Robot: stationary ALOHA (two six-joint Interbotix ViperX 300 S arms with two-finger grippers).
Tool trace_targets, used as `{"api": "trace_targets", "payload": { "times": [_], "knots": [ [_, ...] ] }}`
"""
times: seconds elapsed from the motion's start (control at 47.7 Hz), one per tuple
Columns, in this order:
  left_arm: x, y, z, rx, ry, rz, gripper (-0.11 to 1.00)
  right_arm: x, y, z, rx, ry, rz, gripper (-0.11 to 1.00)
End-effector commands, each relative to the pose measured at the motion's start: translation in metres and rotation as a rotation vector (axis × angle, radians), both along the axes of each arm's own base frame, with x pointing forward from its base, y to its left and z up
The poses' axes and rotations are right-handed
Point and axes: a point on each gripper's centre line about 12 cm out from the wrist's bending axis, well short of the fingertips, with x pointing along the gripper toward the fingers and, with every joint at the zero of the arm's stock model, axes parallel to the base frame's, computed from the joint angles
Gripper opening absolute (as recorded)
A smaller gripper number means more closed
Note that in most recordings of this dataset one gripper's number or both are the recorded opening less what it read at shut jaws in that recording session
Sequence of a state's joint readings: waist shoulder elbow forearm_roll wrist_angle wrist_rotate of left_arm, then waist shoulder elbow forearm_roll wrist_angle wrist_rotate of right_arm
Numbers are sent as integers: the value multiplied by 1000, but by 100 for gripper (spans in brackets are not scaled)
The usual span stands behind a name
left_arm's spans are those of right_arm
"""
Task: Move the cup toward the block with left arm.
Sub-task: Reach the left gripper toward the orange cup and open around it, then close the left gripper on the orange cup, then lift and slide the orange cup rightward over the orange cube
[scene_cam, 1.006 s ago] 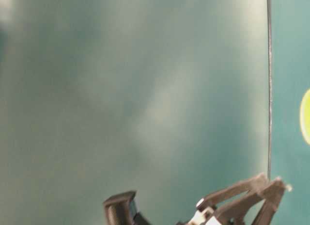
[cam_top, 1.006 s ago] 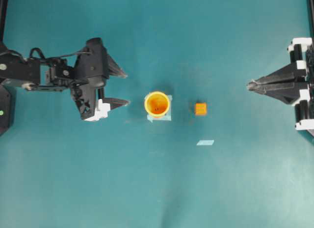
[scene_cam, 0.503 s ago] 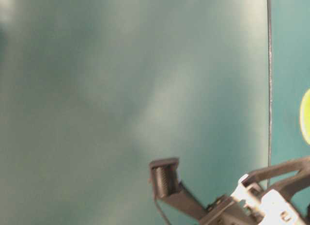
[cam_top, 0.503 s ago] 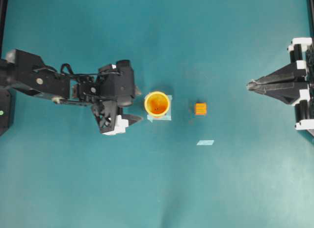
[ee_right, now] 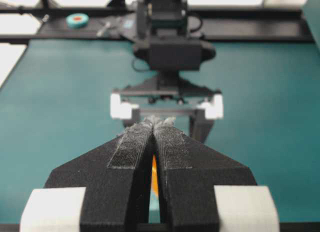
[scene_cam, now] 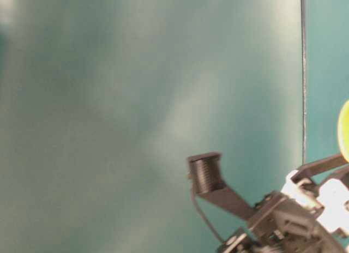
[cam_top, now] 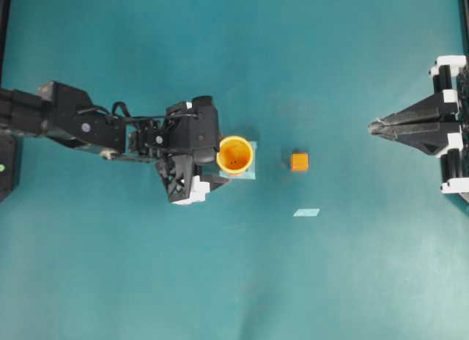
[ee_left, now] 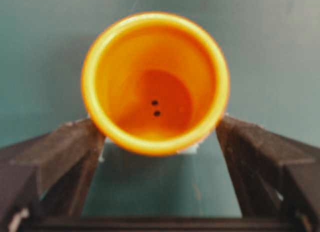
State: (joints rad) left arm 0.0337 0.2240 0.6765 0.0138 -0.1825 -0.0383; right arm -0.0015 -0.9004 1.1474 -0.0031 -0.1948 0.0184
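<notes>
The yellow-orange cup stands upright on the teal table, left of the tiny orange block, with a gap between them. My left gripper is open, and its fingertips reach either side of the cup. In the left wrist view the cup sits between the dark fingers of that gripper, right at their tips. My right gripper is shut and empty at the far right, pointing at the block; it also shows in the right wrist view. The cup's rim shows at the table-level view's edge.
A pale blue tape piece lies under the cup's right side, and another tape piece lies below and right of the block. The table's black frame runs along the left edge.
My left arm has moved right from well left of the cup until its open fingers flank it. The cup, block and right arm have not moved.
</notes>
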Motion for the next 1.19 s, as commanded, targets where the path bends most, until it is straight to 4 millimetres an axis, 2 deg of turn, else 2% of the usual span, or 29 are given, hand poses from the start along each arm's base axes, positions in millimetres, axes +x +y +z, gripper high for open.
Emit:
{"api": "trace_targets", "payload": {
  "times": [0.0,0.419,0.482,0.566,0.65,0.755,0.964,1.174],
  "knots": [
    [11,4,6,5,-60,6,84,2,0,13,0,-40,2,0],
    [22,6,7,4,-164,12,83,2,0,13,0,-43,2,0],
    [21,6,6,5,-153,10,78,3,0,13,2,-41,2,0],
    [19,6,5,5,-141,10,63,2,0,13,2,-41,2,0],
    [21,6,8,5,-152,10,61,3,0,14,2,-40,2,0],
    [26,3,18,6,-182,2,61,2,0,13,3,-38,1,0],
    [39,-8,55,24,-280,-36,61,3,0,14,3,-40,1,0],
    [60,-9,73,28,-339,-39,61,3,0,14,3,-43,1,0]
  ]
}}
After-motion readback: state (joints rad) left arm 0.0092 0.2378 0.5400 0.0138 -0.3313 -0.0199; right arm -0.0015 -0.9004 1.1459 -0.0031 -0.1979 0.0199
